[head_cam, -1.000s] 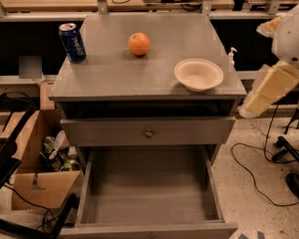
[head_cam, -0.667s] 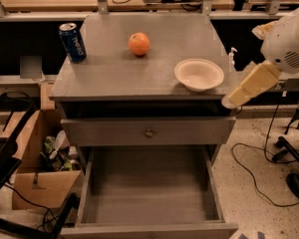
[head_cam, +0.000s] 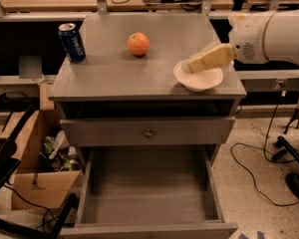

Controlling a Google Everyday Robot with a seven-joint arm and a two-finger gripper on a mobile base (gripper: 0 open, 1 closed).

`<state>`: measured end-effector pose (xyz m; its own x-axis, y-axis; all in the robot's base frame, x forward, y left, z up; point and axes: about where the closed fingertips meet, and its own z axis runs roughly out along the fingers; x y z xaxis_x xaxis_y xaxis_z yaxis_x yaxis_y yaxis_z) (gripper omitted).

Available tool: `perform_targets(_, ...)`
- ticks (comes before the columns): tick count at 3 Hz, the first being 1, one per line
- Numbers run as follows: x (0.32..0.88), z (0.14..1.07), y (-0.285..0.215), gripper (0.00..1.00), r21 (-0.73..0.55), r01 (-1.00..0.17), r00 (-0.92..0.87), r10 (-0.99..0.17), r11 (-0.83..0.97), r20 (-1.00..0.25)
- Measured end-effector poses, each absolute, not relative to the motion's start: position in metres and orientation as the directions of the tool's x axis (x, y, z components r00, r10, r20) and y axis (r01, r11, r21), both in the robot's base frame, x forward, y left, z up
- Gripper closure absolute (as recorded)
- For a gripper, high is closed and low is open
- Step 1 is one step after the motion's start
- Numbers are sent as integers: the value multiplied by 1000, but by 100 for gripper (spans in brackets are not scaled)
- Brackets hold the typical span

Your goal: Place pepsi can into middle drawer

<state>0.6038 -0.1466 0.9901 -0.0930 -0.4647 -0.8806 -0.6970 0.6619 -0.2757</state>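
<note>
The pepsi can (head_cam: 72, 42) stands upright at the middle of the left edge of the grey cabinet top (head_cam: 114, 73). The middle drawer (head_cam: 149, 195) is pulled open low at the front, and its bare floor holds nothing. My gripper (head_cam: 193, 66) reaches in from the right on a white arm (head_cam: 269, 36). It hangs over the white bowl (head_cam: 198, 78) at the top's right side, far from the can.
An orange (head_cam: 138, 44) sits at the middle back of the top. A closed drawer front with a round knob (head_cam: 148, 132) is above the open drawer. Cardboard boxes (head_cam: 35, 183) and clutter stand on the floor to the left, cables (head_cam: 259, 168) to the right.
My arm has swung left from beside the cabinet's right edge to over the white bowl. The can, orange and drawer have not moved.
</note>
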Motion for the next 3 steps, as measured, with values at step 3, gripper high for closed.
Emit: perform_targets(3, 672, 1017, -119, 0, -264, -589, 0, -326, 764, -945)
